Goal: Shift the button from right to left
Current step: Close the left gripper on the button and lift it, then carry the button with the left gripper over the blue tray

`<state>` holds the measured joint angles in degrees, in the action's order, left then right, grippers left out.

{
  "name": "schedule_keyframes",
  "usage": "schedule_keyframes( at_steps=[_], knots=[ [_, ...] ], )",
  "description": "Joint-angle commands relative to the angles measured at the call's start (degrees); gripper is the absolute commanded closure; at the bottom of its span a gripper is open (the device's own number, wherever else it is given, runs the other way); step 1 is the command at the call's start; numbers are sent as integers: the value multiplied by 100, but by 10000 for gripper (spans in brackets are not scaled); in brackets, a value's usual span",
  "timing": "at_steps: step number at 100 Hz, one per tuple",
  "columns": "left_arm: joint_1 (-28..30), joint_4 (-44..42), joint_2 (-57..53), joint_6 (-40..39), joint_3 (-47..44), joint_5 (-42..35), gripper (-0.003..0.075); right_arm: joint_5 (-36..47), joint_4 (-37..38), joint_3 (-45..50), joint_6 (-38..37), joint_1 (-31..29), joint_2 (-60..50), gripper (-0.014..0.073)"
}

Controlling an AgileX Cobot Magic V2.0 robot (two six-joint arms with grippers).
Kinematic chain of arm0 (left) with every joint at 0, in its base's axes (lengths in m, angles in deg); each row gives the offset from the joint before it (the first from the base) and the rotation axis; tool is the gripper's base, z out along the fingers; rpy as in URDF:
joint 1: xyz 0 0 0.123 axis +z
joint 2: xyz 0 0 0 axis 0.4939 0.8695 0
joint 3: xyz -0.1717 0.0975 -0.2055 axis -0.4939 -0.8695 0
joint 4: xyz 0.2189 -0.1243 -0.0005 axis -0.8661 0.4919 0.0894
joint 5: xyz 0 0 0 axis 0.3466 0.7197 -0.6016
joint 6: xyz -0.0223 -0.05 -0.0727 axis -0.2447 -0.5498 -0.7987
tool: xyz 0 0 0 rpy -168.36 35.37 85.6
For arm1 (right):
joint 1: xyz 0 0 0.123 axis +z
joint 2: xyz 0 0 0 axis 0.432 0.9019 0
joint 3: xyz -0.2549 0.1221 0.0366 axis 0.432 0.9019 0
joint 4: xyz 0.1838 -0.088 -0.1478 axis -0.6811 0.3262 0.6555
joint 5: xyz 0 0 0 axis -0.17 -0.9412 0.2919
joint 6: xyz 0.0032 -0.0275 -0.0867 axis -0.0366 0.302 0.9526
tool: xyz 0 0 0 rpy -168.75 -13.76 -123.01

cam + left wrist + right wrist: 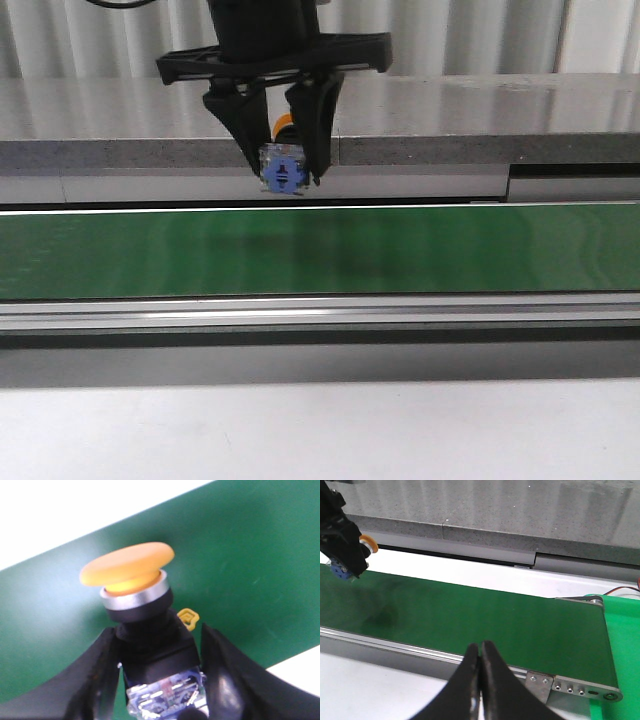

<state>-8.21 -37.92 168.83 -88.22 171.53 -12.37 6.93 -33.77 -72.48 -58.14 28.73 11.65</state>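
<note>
In the front view the left tool (284, 170) hangs above the green belt (320, 250), its fingers clenched on the button (283, 176), which is held clear of the belt, well above it; the blue contact block faces the camera, so the button's long axis runs roughly level, pointing away toward the far ledge (450, 150), with a sliver of orange cap showing behind at 12 o'clock. In the left wrist view the button (145, 615) sits between the two black fingers (95, 680), gripped on its black body, the yellow-orange mushroom cap and silver ring sticking out beyond them over the belt. In the right wrist view the right tool (480, 680) is pressed shut on nothing, near the belt's near rail; the button (350, 555) lies at about 10 o'clock, well apart.
</note>
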Motion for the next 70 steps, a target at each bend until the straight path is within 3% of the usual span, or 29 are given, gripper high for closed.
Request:
schedule_keyframes(
  at_steps=[1, 23, 70],
  knots=[
    [201, 8, -412, 255, 231, 157, 699, 431, -44, -136, 58, 8, 53, 661],
    [970, 194, -555, 915, 231, 157, 699, 431, -44, -136, 58, 8, 53, 661],
    [3100, 194, -900, 1546, 220, 157, 699, 431, -44, -136, 58, 8, 53, 661]
  ],
)
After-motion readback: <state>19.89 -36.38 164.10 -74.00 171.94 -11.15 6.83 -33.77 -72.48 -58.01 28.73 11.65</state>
